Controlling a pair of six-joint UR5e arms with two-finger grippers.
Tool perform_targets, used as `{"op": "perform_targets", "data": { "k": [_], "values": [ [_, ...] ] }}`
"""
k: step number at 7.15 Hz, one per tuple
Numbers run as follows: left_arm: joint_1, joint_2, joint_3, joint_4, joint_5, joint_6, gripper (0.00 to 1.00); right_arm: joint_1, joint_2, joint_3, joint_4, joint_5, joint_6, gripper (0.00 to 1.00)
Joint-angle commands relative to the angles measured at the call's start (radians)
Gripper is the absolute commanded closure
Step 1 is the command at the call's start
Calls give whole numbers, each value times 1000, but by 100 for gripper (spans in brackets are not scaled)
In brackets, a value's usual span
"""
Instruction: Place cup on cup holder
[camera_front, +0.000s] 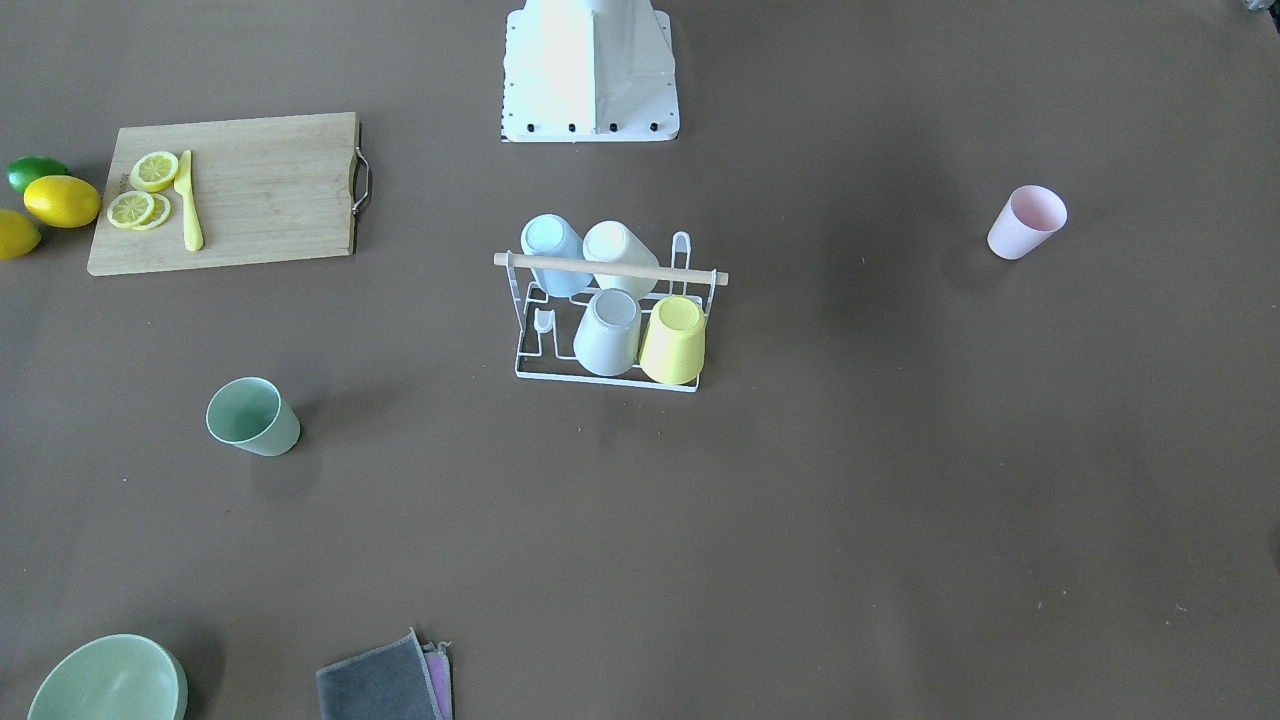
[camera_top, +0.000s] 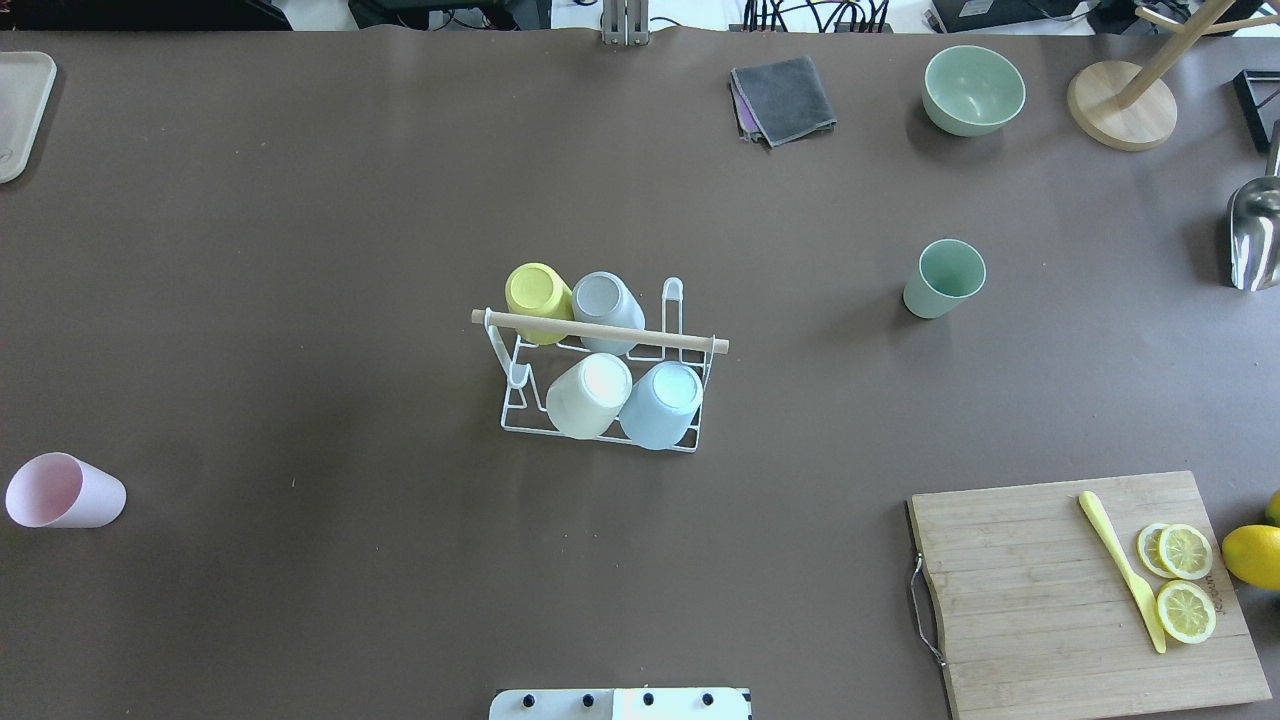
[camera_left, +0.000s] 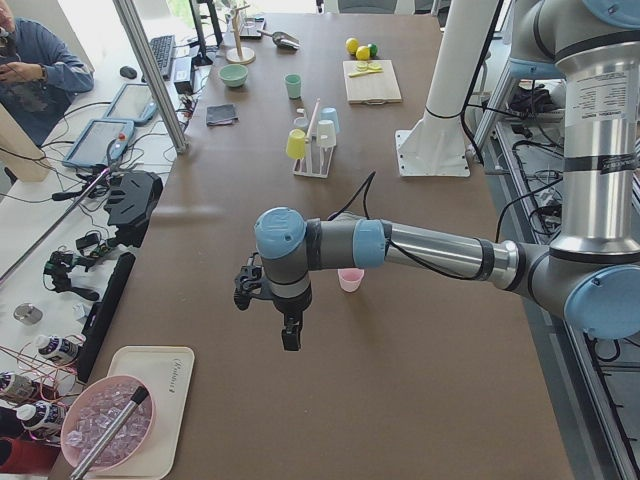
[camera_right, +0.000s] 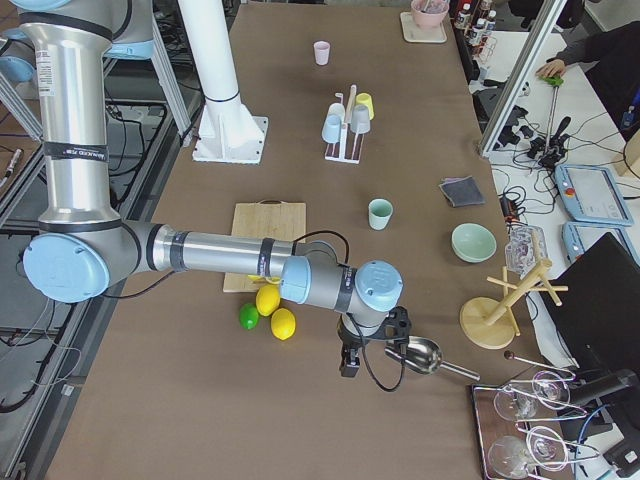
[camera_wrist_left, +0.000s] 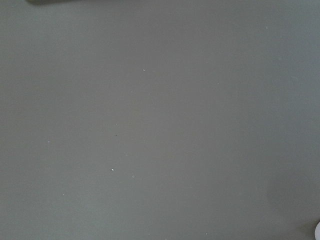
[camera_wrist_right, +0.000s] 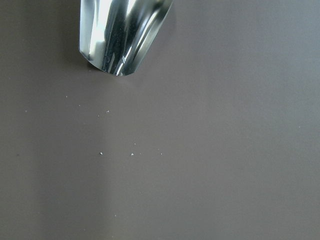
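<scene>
Approach step: I can't tell whether the left gripper (camera_left: 290, 338) or right gripper (camera_right: 347, 364) is spread; next I'd reach for the pink cup (camera_top: 65, 490), standing well left of the central cup holder (camera_top: 600, 331)

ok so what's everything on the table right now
cup holder: one, white wire with wooden rod, centre
cups on it: four, upside down: yellow cup, grey cup, cream cup, blue cup
pink cup: one, upright, robot's left side
green cup: one, upright, robot's right side
green bowl: one, far edge
cloths: two, grey over purple, beside bowl
cutting board: one, wooden, near right
knife: one, yellow, on board
lemon slices: three, on board
lemons: two, beside board
lime: one, beside lemons
scoop: one, metal, right edge
wooden stand: one, far right
tray: one, beige, far left
left gripper: black, raised, state unclear
right gripper: black, near scoop, state unclear
</scene>
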Motion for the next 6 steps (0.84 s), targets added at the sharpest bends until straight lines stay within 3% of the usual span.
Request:
{"op": "perform_targets", "data": {
  "k": [1, 6],
  "values": [
    [0, 0, 2, 0, 0, 0, 1, 0, 1, -2, 0, 0, 0, 0],
    [0, 3, 45, -98, -8, -3, 1, 0, 1, -3, 0, 2, -5, 0]
  ]
}}
